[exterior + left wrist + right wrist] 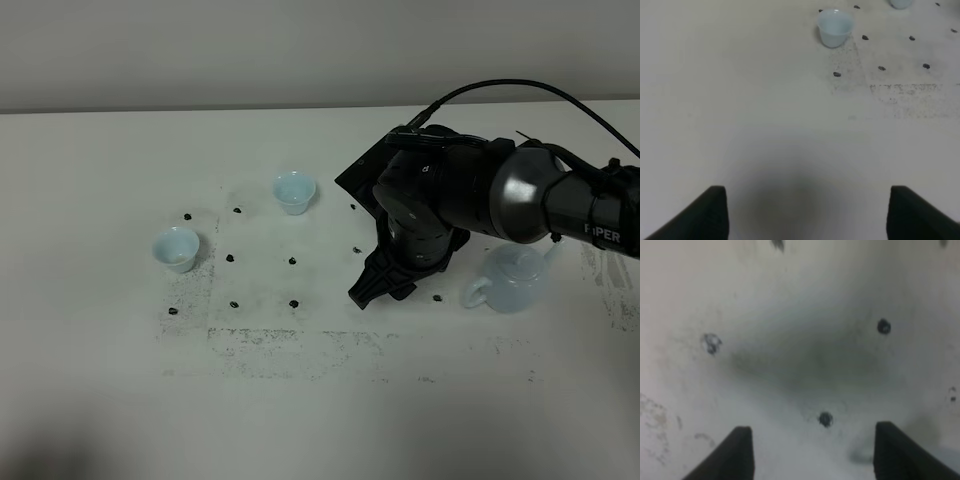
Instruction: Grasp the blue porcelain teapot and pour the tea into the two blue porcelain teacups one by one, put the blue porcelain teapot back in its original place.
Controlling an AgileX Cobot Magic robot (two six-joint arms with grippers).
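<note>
Spread wide and empty, the right gripper (813, 429) hangs over the smudged table (90, 400), with only blurred black dots (825, 418) between its jaws. The blue porcelain teapot (512, 282) sits outside those jaws, just off to one side. Its lid and spout show just below the right arm (530, 200), along with the belly and loop handle. The nearer teacup (294, 192) and the farther teacup (176, 248) stand well clear, and the left gripper (807, 192) is released too, one cup far ahead of its jaws and the other cut off at the frame edge.
</note>
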